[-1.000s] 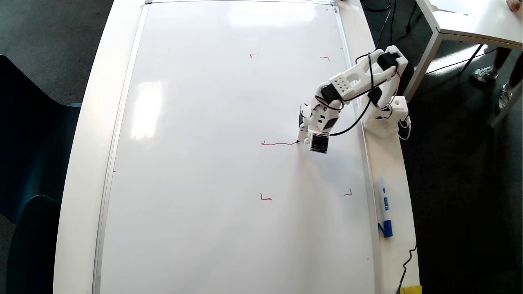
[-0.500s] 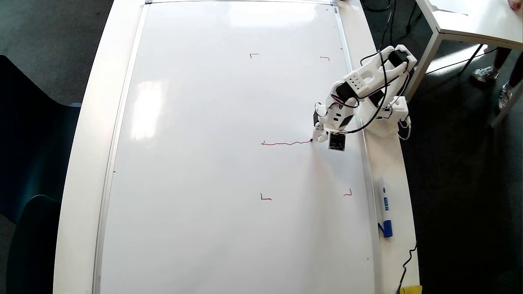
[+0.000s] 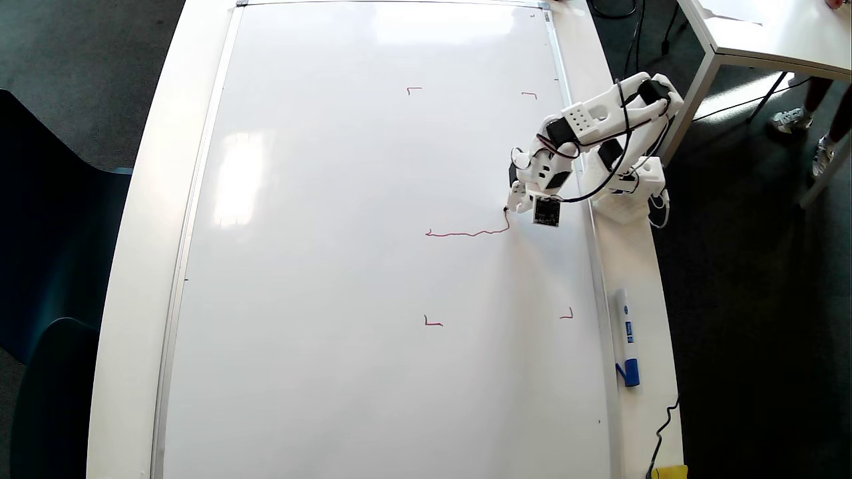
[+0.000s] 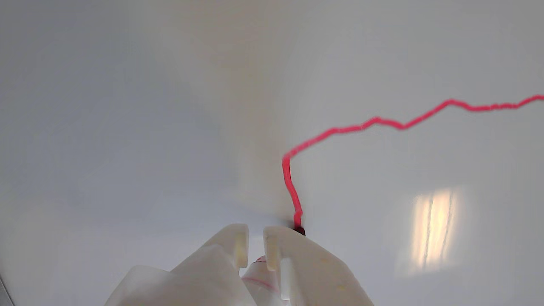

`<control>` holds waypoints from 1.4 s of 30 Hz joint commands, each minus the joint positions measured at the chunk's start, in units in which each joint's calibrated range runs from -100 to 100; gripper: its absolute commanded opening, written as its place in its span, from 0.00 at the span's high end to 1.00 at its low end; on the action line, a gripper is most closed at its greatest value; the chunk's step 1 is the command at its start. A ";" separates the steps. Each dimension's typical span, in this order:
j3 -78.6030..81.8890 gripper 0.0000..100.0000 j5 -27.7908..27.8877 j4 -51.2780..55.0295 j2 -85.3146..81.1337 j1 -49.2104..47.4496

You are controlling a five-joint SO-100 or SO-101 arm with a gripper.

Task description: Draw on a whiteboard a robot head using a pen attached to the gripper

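Red line now turned upward

I see gripper clamped on pen, tip touching whiteboard at red line end.

red line longer, now turning upward, pen at its tip

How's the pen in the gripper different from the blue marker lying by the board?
The pen is clamped between the gripper fingers, tip on the whiteboard, laying a red line. The blue marker lies flat, capped and idle on the table edge, off the whiteboard. Both have white barrels.
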 commanded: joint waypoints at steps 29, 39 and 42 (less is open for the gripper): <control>-0.25 0.99 17.53 0.77 -0.76 33.97; -9.60 0.99 20.42 -0.10 10.73 41.19; -11.33 0.99 21.12 -0.19 12.24 42.96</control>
